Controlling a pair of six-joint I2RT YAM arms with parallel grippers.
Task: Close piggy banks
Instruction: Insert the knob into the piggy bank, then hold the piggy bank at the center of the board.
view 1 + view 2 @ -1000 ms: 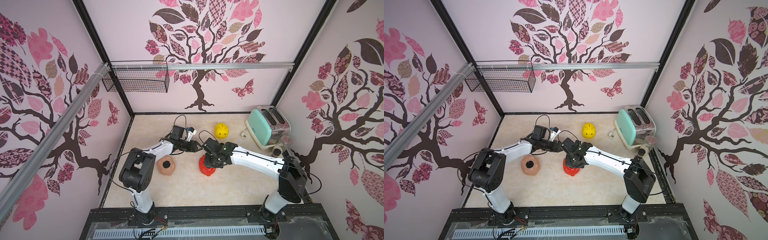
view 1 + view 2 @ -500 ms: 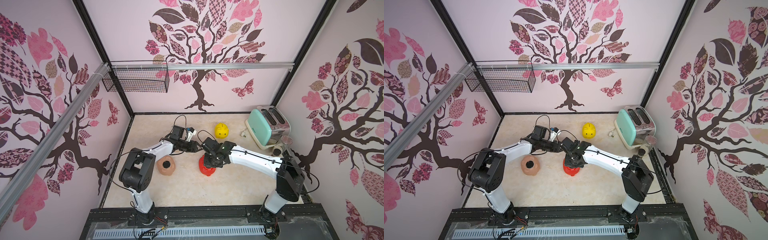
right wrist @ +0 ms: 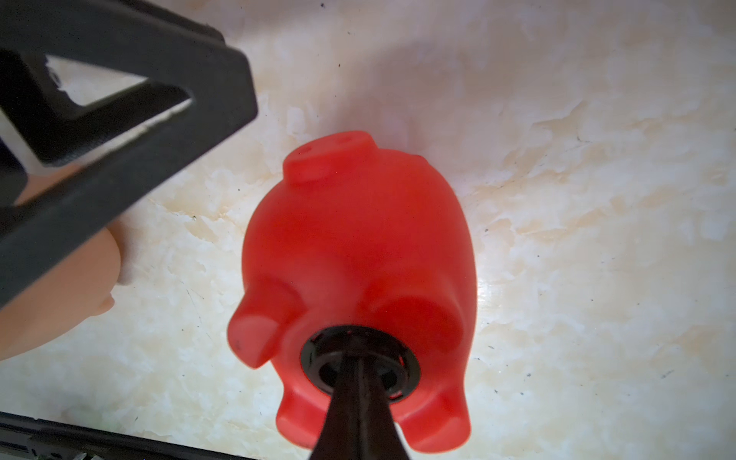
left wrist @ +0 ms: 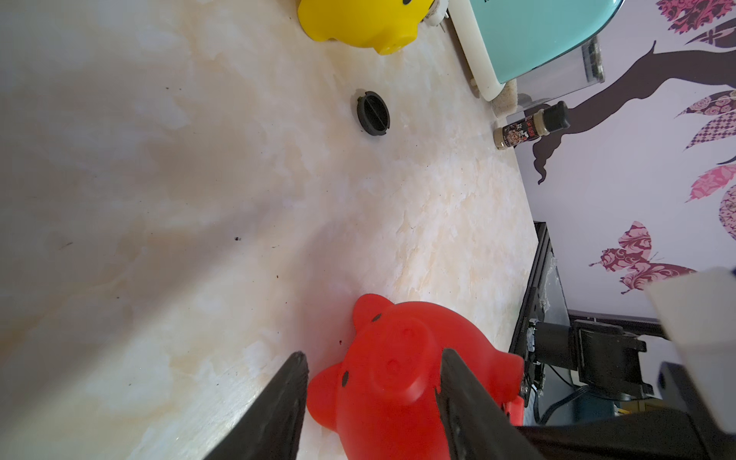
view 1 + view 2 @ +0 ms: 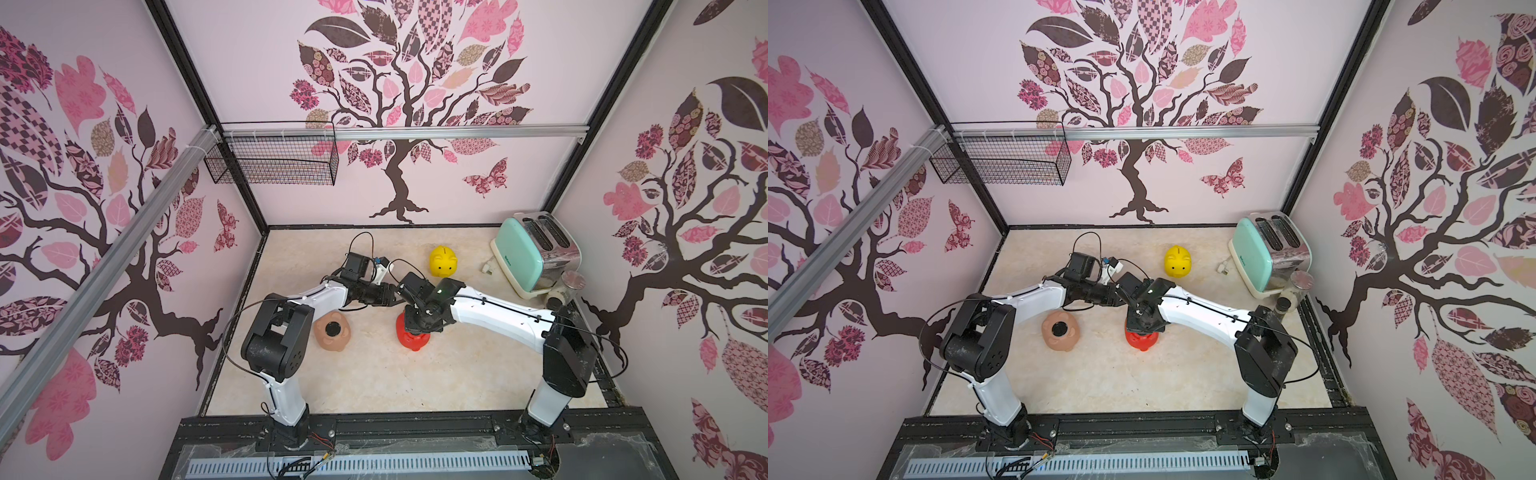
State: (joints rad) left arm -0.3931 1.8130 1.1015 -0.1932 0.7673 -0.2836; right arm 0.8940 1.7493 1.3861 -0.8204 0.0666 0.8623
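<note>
The red piggy bank (image 3: 358,239) lies belly up mid-table, seen in both top views (image 5: 413,340) (image 5: 1142,340). A black plug (image 3: 314,360) sits in its belly hole. My right gripper (image 3: 358,360) is shut, pointing down, with its tips pressed on that plug. My left gripper (image 4: 374,356) stands open just short of the red pig's snout (image 4: 398,378), not gripping it. The peach-pink piggy bank (image 5: 332,332) lies belly up to the left with a black plug in its hole. The yellow piggy bank (image 5: 443,261) stands upright further back. Another black plug (image 4: 372,113) lies loose on the table.
A mint-green toaster (image 5: 528,257) stands at the back right, its cord plug (image 5: 488,268) beside it. A glass jar (image 5: 571,282) and a spice bottle (image 4: 525,127) stand by the toaster. A wire basket (image 5: 274,160) hangs on the back wall.
The right arm's elbow has swung a little to the left while its tips stay on the red pig's plug. The left arm and the pigs have not moved.
</note>
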